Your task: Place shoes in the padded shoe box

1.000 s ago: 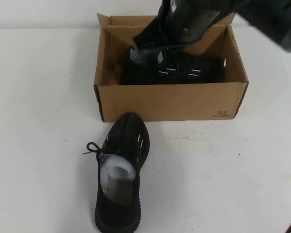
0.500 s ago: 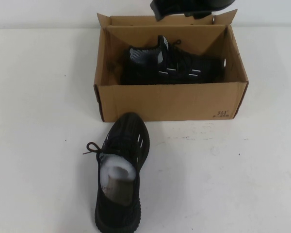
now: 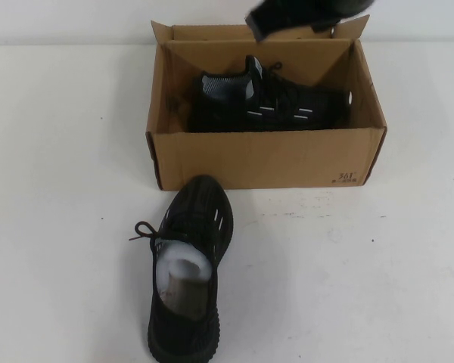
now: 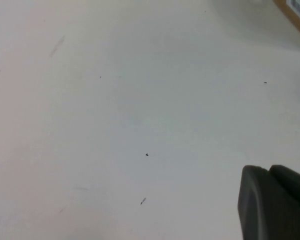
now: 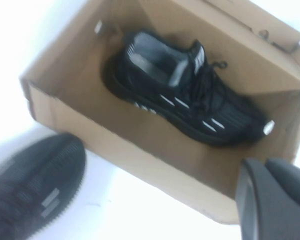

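One black knit sneaker (image 3: 276, 102) stands on its sole inside the brown cardboard shoe box (image 3: 265, 159), toe to the right. It also shows in the right wrist view (image 5: 190, 100), inside the box (image 5: 140, 165). The other sneaker (image 3: 188, 265) stands on the table in front of the box, toe toward it, white paper stuffing showing; its toe shows in the right wrist view (image 5: 35, 175). My right gripper (image 3: 287, 15) hangs above the box's back edge, shut and empty (image 5: 265, 167). My left gripper (image 4: 267, 172) is shut and empty over bare table, out of the high view.
The box's flaps stand open at the back corners. A corner of the box (image 4: 295, 12) shows at the edge of the left wrist view. White table surface (image 3: 363, 265) lies to the right and left of the loose sneaker.
My right arm has lifted out of the box, up toward the back edge, leaving the sneaker standing inside. The sneaker on the table has not moved.
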